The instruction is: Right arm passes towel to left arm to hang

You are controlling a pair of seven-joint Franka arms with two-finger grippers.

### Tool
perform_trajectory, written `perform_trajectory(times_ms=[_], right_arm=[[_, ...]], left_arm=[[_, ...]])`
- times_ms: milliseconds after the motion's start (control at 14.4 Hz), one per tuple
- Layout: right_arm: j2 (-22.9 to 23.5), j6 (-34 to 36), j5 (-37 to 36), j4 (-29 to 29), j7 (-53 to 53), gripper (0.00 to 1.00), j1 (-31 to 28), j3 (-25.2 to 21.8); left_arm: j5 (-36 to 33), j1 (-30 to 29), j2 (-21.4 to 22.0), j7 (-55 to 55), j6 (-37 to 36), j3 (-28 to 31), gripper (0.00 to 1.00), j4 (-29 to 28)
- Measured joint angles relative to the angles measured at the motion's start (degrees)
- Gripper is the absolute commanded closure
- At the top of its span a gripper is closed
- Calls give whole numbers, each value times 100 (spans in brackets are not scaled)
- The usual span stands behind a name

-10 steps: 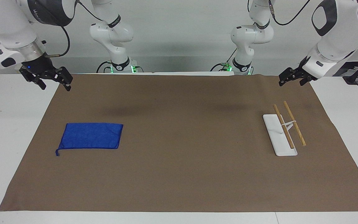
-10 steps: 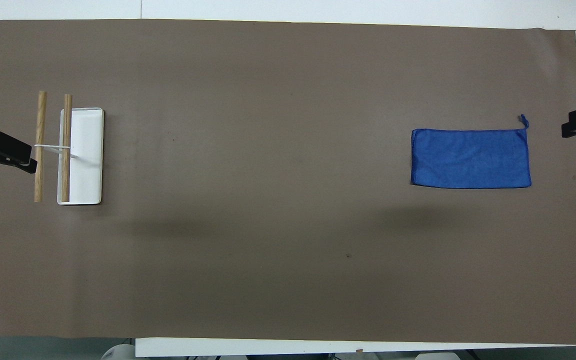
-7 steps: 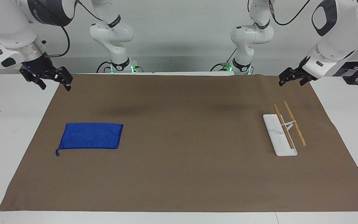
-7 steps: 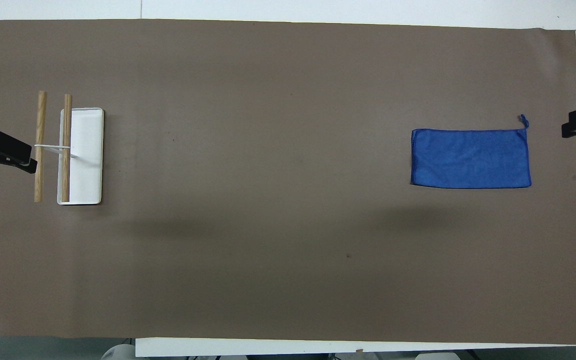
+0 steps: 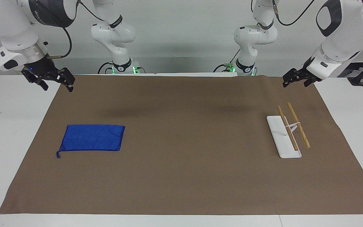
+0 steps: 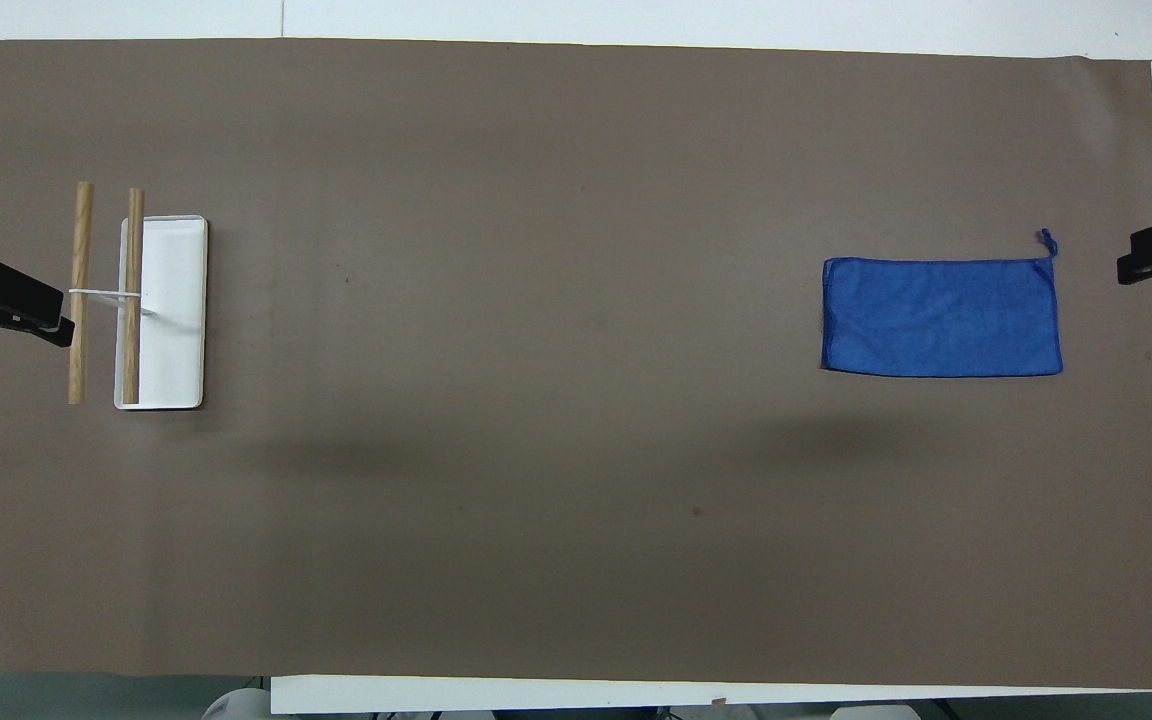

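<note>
The right gripper (image 5: 55,82) hangs in the air with its fingers apart and nothing between them, over the brown mat's (image 5: 181,176) edge at the right arm's end of the table. The towel (image 5: 91,137) lies flat on the mat below, farther from the robots than that edge, its little corner loop (image 5: 57,155) at the outer corner. By my reading the pickup has not begun: this is the approach. The next move calls for the right gripper to travel out over the towel, drop, and pinch an edge or corner so the cloth lifts cleanly. The left gripper (image 5: 296,78) waits over the mat's other end, also empty; its fingers look parted, though they are seen slantwise. Under it stands the rack (image 5: 283,138), a white base carrying two wooden rods (image 5: 298,125), well apart from the towel.
</note>
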State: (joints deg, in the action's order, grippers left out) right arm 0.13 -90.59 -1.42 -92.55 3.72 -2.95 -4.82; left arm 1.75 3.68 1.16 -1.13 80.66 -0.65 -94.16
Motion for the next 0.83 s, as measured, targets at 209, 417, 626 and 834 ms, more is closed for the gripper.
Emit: perform_trajectory(times_ms=[209,417,626,834], right_arm=[[-141,-947,2,-926,377,0,-89,-78],[-136,-2160,5,-1880,722,0,-128,-133],[20,-3364,7,-2694,783,1,-125,-124],[408,-4192,7,-3100,826,1,-129,-123]], left_arm=[[0,0,0,0,0,0,0,0],[0,0,0,0,0,0,0,0],[0,0,0,0,0,0,0,0],[0,0,0,0,0,0,0,0]])
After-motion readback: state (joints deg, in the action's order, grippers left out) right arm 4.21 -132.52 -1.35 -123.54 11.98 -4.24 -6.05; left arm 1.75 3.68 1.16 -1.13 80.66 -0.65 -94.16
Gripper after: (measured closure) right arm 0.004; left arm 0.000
